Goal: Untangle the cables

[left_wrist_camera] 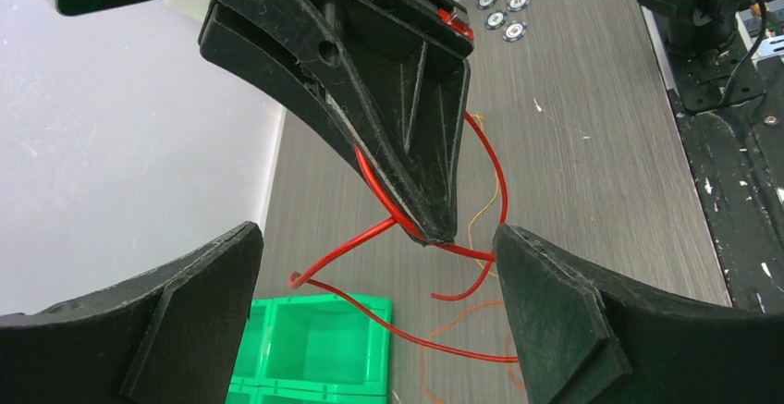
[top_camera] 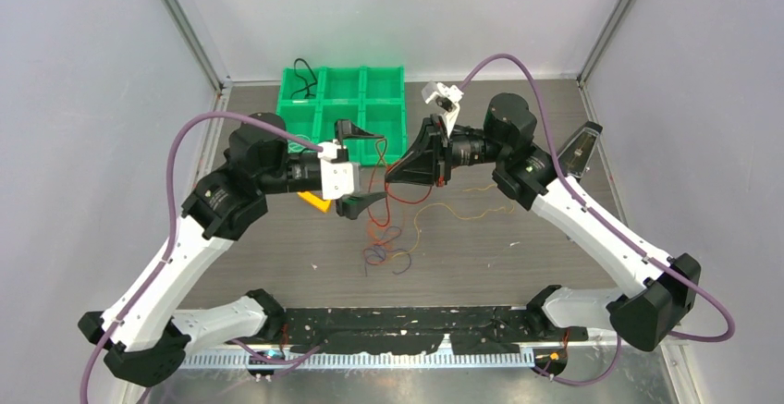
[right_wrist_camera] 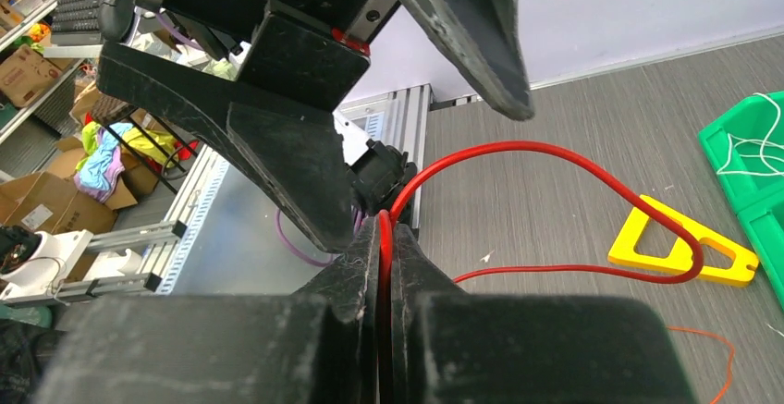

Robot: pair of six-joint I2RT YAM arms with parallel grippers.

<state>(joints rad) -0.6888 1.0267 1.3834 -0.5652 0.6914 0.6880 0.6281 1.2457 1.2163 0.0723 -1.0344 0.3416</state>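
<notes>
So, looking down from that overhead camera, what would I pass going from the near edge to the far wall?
Black taped strip → loose tangle of cables → left gripper and right gripper, level with each other, the right pinching a red cable → green tray → white back wall.

Table (top_camera: pixel 518 256): grey wood-grain top. Green compartment bin (top_camera: pixel 361 101) sits at the far edge, left of centre. Flat yellow triangular piece (top_camera: pixel 314 202) lies just in front of the bin, on the left. Loose cables (top_camera: pixel 388 254) in orange, yellow and purple sprawl mid-table, strands overlapping. Small cluster of round chips (left_wrist_camera: pixel 510 2) lies on bare tabletop, well apart from the cables. Black tape strip (top_camera: pixel 407 317) runs along the near edge.
</notes>
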